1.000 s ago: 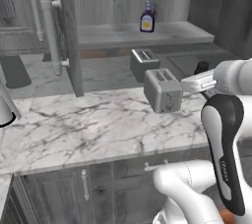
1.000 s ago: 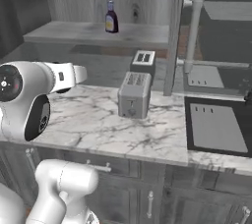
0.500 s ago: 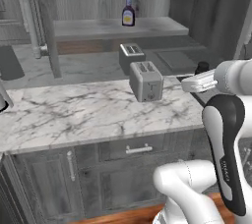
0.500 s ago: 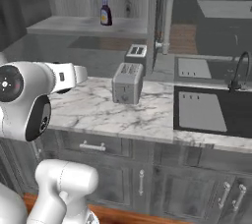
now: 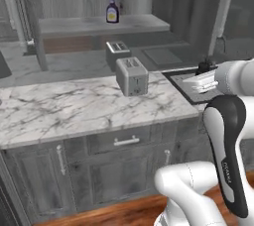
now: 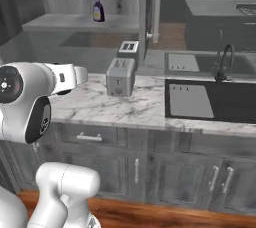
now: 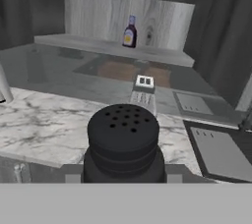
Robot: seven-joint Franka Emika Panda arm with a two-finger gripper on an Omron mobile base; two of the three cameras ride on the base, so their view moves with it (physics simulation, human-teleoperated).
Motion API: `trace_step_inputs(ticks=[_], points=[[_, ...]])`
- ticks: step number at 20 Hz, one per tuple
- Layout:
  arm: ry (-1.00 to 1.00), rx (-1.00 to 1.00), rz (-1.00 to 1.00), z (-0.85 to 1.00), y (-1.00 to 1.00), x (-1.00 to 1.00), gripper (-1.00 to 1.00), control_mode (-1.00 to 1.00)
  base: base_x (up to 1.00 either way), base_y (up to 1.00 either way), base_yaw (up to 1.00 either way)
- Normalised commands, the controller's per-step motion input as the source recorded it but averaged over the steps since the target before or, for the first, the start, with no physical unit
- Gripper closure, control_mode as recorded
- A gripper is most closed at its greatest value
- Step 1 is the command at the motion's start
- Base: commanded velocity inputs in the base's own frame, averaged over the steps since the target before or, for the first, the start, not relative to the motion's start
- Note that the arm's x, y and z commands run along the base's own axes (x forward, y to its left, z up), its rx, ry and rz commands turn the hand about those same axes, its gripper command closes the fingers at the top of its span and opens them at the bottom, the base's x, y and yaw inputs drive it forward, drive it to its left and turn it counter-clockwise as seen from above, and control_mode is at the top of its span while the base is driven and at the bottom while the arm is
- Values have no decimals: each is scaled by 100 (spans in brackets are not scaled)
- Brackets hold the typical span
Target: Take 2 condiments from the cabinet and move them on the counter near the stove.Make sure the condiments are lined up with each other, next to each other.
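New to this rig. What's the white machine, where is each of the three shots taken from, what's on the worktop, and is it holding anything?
The white machine is a robot arm on a base that drives, in a rendered kitchen. Two shots come from cameras on the base, behind the arm to its left and right; both look over the same marble counter. The third is from a camera on the hand, looking along the gripper.

On the counter stands a grey toaster, with a dark sink beside it. Up in the open cabinet, a dark purple sauce bottle stands on the shelf.

The black shaker looms right in front of the hand camera, with the gripper shut on it: one condiment is out, the bottle is not.
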Motion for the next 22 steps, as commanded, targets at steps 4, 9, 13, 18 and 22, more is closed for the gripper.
trace_step_inputs(ticks=[4,9,13,18,22], points=[[0,0,0,0,0,0,100,100,-36,-19,-39],[0,0,0,0,0,0,100,100,-41,-21,-45],[0,0,0,0,0,0,100,100,-42,-15,-47],[0,0,0,0,0,0,100,100,-33,-14,-45],[0,0,0,0,0,0,100,100,-26,-10,-37]])
